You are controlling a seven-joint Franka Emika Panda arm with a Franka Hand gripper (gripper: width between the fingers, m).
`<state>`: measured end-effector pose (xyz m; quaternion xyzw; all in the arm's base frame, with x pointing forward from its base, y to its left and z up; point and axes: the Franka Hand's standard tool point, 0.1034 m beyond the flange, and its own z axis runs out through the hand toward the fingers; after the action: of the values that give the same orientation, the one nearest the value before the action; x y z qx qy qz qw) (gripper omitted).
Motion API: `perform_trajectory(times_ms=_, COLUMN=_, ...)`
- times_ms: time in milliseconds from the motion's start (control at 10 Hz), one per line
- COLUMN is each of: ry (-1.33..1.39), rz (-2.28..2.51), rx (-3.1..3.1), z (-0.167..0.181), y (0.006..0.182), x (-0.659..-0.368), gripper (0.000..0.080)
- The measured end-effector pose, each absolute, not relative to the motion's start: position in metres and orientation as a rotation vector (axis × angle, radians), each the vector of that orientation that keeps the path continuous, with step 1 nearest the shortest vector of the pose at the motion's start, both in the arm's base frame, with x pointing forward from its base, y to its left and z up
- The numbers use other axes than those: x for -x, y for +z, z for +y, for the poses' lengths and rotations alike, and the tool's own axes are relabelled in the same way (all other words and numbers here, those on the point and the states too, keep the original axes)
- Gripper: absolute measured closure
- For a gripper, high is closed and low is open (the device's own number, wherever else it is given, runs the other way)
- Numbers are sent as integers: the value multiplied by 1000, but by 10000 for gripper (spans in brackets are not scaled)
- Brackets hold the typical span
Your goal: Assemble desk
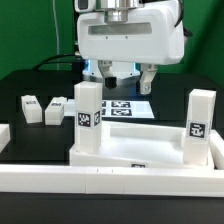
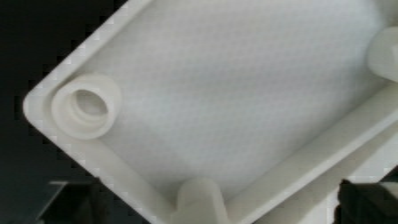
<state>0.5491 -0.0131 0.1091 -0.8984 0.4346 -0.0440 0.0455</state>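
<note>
- While the jaws hang wide apart and empty under the arm's white head, they sit above a corner of the tray.
- The tray lies on the black tabletop, just behind the front rail.
- A left leg stands upright on the tray's end at the exterior view's left. A right leg stands upright on the opposite end.
- A loose leg and a second loose leg lie side by side on the tabletop, to the exterior view's left of the tray and well apart from the jaws.
- In the wrist view the tray fills most of the frame, with its raised rim turning a corner and a round socket just inside that corner.
</note>
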Motion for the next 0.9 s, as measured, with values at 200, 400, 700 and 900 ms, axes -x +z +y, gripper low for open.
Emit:
perform_trajectory(times_ms=200, ry=-125, rz=1416, rx=2689, z=-11, y=108, x=-549, gripper=151)
perform_trajectory(times_ms=400, ry=-101, rz=1772, rx=2441, z=-5, y=100, x=-543, gripper=151)
perform_trajectory(times_ms=700, ry=-61, rz=1957, rx=2310, z=6, y=88, x=-542, gripper=151)
perform_trajectory(times_ms=900, ry=-45, rz=2053, rx=2206, z=9, y=88, x=-542, gripper=151)
